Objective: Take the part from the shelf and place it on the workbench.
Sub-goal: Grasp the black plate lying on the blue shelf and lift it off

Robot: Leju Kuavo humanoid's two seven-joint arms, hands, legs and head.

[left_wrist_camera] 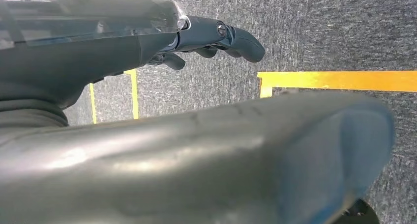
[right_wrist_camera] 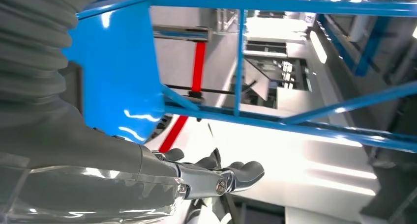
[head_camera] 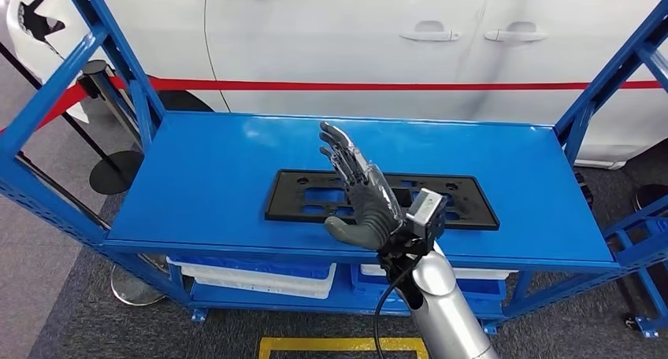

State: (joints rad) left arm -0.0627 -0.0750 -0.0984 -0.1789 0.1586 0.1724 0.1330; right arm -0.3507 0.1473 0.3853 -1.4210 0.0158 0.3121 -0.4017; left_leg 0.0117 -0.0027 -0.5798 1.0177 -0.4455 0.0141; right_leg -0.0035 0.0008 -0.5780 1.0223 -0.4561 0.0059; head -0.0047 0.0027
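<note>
Right hand [head_camera: 358, 187] is hovering with fingers spread, holding nothing, right over the black part [head_camera: 465, 205], which lies flat on the blue shelf [head_camera: 220, 178], long axis running side to side. Left hand [left_wrist_camera: 216, 37] hangs low, empty.

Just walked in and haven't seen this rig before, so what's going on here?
A humanoid robot faces a blue shelf with a flat black part lying on its top surface. Its right hand is raised over the part, fingers spread and holding nothing, so the part has not been picked up yet. The left hand hangs down over the grey carpet, holding nothing that I can see. A white car stands behind the shelf.
</note>
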